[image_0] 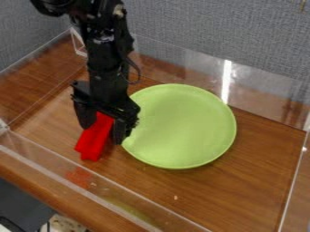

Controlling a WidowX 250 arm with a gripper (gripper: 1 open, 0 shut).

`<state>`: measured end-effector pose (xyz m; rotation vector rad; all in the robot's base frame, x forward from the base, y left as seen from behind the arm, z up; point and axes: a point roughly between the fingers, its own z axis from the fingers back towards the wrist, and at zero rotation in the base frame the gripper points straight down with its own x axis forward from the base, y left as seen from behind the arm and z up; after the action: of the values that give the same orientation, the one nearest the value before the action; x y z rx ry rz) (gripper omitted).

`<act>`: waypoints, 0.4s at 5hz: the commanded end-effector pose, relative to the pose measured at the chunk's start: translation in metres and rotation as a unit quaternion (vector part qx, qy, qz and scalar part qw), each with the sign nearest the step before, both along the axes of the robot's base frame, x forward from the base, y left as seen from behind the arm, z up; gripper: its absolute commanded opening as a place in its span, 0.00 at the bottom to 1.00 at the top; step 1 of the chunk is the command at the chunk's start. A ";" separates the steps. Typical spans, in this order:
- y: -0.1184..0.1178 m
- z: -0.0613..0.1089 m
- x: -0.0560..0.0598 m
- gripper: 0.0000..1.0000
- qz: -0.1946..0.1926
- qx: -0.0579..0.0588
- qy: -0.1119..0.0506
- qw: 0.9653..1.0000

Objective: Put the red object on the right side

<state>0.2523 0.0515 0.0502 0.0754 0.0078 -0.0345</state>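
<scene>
Claw (105, 123): hanging wide open — straddling the red object's upper end
Red object (93, 140): lying beside the green plate (182, 125) on the desk (49, 91)

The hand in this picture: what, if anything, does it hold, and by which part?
Nothing is held. The hand stands open, pointing down over the upper end of the red object, which lies on the table beside the green plate.
</scene>
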 end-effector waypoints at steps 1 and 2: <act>0.002 0.008 0.008 1.00 -0.021 0.006 -0.018 1.000; 0.001 0.009 0.011 1.00 -0.041 0.008 -0.021 0.999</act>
<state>0.2540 0.0525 0.0506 0.0838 0.0019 -0.0955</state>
